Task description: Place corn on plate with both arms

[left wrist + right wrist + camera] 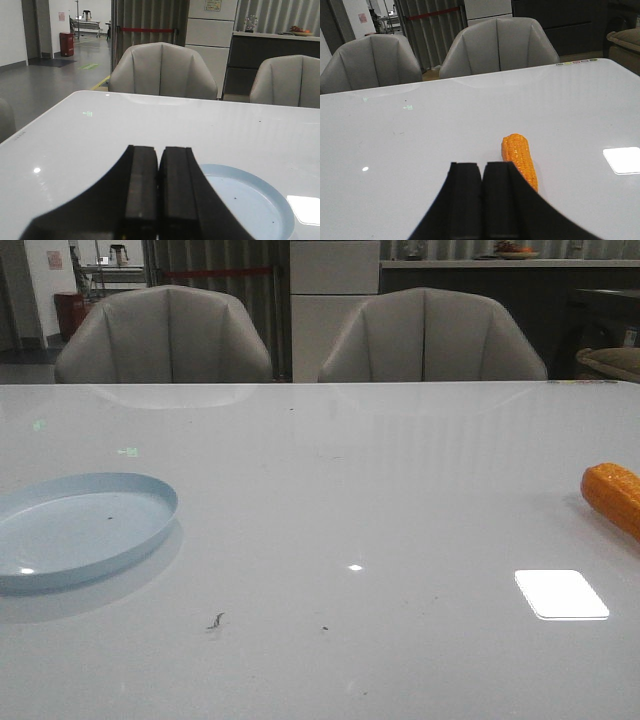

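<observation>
The orange-yellow corn (612,497) lies on the white table at the right edge of the front view, partly cut off. It also shows in the right wrist view (520,159), just beyond and beside my right gripper (482,167), which is shut and empty. The pale-blue plate (80,525) sits empty at the left of the table. In the left wrist view the plate (255,200) lies just past my left gripper (159,152), which is shut and empty. Neither gripper shows in the front view.
Two grey chairs (165,335) (432,337) stand behind the table's far edge. A bright light reflection (560,594) lies on the table near the corn. Small dark specks (215,621) mark the front middle of the table.
</observation>
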`<state>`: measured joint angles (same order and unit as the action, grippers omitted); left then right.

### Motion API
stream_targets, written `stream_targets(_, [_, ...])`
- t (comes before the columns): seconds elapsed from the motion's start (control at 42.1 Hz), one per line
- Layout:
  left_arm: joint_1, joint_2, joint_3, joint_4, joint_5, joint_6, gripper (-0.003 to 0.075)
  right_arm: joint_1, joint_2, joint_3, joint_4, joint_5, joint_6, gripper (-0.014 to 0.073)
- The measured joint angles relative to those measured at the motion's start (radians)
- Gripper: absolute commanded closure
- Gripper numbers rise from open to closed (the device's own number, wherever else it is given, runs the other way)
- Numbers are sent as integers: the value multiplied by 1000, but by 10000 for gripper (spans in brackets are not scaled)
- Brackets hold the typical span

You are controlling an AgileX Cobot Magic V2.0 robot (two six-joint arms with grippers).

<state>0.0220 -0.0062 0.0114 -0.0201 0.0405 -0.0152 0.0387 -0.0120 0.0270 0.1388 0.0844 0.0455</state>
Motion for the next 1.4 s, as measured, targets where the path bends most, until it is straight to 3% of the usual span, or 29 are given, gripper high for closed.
stream_targets(0.452, [0, 0, 0, 0, -21, 0, 627, 0, 0, 0, 0, -2, 0, 527])
stream_targets(0.666, [0, 0, 0, 0, -166, 0, 627, 0, 0, 0, 0, -33, 0, 527])
stream_targets(0.832, [0, 0, 0, 0, -270, 0, 627, 0, 0, -10, 0, -160, 0, 529])
stream_targets(1.07, [0, 28, -147, 4, -152, 0, 627, 0, 46, -272, -65, -58, 0, 535])
stream_targets(1.403, [0, 426, -429, 91, -104, 0, 627, 0, 501, -563, -144, -31, 0, 535])
